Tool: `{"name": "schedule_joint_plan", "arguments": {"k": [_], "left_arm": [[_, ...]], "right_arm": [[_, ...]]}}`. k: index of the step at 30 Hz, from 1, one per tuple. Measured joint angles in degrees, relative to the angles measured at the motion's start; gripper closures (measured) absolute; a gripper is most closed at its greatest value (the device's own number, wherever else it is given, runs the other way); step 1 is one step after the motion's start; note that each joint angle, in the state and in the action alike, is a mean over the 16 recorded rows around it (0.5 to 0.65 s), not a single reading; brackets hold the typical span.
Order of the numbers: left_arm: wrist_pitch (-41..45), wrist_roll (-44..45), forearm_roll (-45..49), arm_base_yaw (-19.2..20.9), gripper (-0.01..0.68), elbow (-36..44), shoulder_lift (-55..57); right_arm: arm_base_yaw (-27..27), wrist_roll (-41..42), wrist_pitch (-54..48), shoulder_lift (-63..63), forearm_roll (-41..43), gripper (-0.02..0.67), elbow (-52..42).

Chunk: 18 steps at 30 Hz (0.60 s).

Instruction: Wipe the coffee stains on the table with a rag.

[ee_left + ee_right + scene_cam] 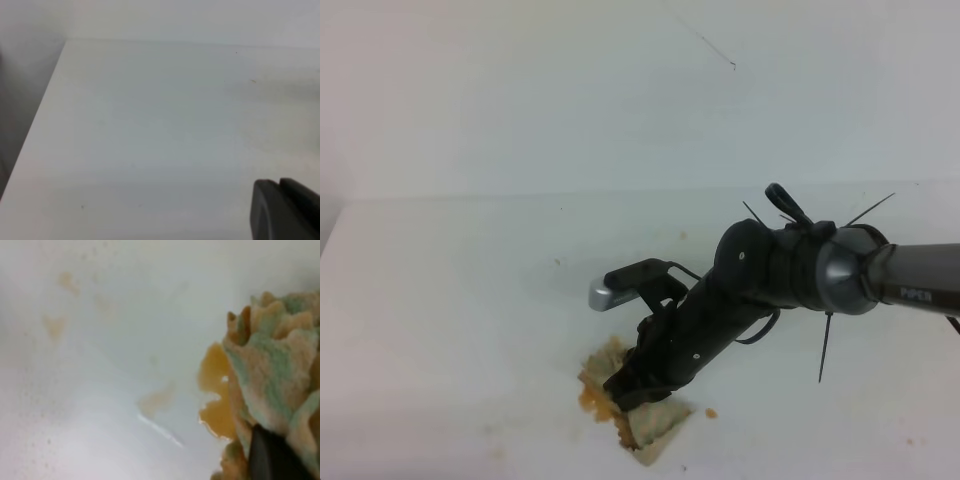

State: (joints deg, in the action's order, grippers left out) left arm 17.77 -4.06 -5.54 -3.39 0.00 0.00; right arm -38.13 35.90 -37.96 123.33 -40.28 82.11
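Pinching the rag against the table, right fingers clamped beside coffee stains.

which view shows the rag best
The right wrist view: the rag fills its right side close up, so the beige folds, green stripes and brown tinge are plain. The exterior high view shows the rag small and partly hidden under the right gripper, though its place on the table is clear. The left wrist view shows none of it.
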Motion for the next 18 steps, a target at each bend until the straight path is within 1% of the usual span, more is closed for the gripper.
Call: {"name": "schedule_joint_plan", "arguments": {"k": [18], "left_arm": [[0.0, 0.0, 0.0, 0.0, 0.675, 0.0, 0.0]], "right_arm": [[-2.58, 0.28, -0.36, 0.0, -0.87, 0.648, 0.0]]}}
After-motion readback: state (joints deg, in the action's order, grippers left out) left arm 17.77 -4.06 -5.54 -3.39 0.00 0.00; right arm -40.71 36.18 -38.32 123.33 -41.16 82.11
